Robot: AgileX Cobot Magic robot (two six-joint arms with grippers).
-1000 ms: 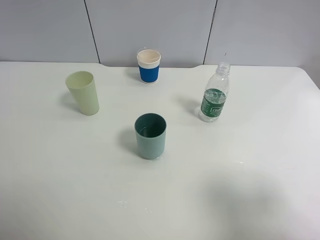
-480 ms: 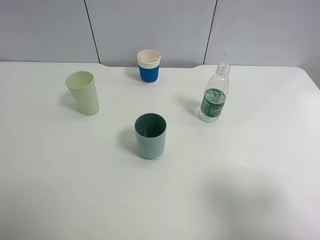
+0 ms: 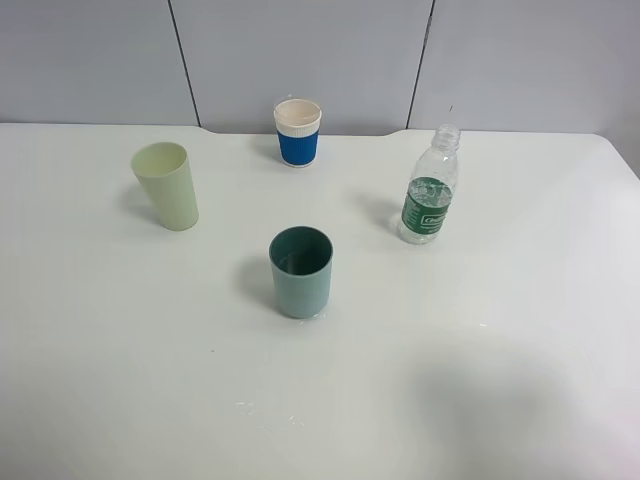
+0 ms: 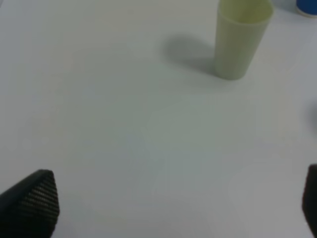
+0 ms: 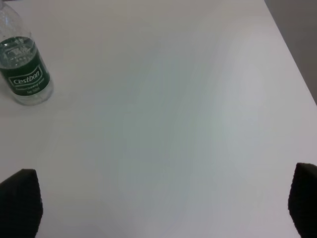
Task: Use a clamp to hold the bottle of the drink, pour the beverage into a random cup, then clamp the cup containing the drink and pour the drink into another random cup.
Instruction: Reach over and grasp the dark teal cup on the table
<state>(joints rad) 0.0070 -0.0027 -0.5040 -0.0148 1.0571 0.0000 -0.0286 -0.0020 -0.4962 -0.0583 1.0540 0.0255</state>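
The bottle (image 3: 430, 195) stands upright, mouth up, seemingly uncapped.

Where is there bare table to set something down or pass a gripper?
Widest: the table in front of the teal cup; also right of the bottle. Tightest: between blue cup and back edge. Nothing crowded.

**Four upright obstacles, open lanes between them**

The table (image 3: 520, 330) is bare across its near part and along its right edge. The teal cup (image 3: 301, 272) stands near the middle, well apart from everything else. The pale yellow-green cup (image 3: 167, 186) stands toward the left edge. The blue paper cup (image 3: 298, 132) is at the far edge, and the bottle (image 3: 428, 195) is toward the far right corner. Open gaps separate all four.
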